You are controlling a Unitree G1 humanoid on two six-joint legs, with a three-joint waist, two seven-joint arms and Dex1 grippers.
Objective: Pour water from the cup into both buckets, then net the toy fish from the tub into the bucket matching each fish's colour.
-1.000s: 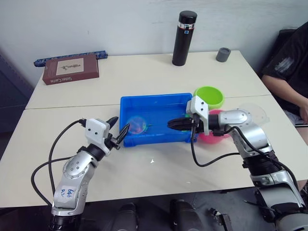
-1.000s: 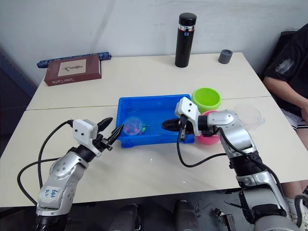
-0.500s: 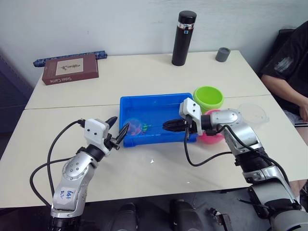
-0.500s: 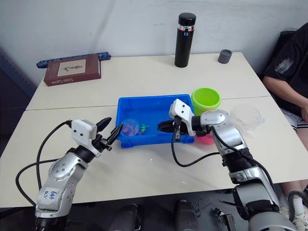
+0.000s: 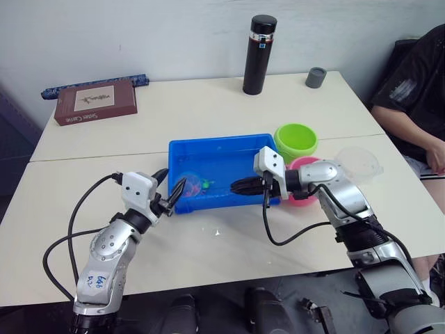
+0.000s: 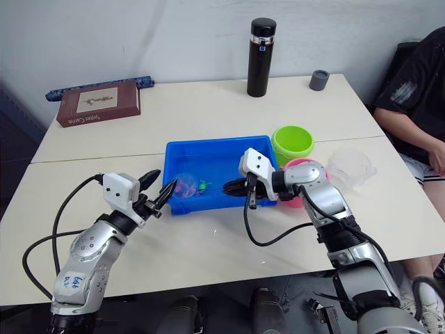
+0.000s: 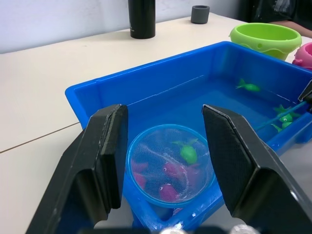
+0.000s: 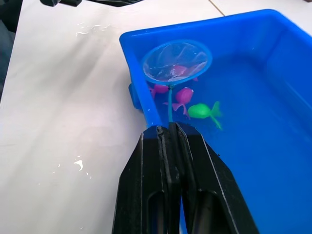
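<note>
1. The net (image 8: 176, 61) is gripped by its thin handle in the closed right pincer (image 8: 168, 134), its hoop held low among the toy fish (image 8: 184, 95) in the tub (image 5: 208, 147).
2. The left pincer (image 5: 169, 189) is held open, empty, beside the tub's near corner.

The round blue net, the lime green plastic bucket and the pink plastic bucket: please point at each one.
round blue net (image 7: 170, 165): left wrist view, on its mesh.
lime green plastic bucket (image 6: 293, 141): right eye view, on its inside.
pink plastic bucket (image 5: 303, 165): left eye view, on its rim.
</note>
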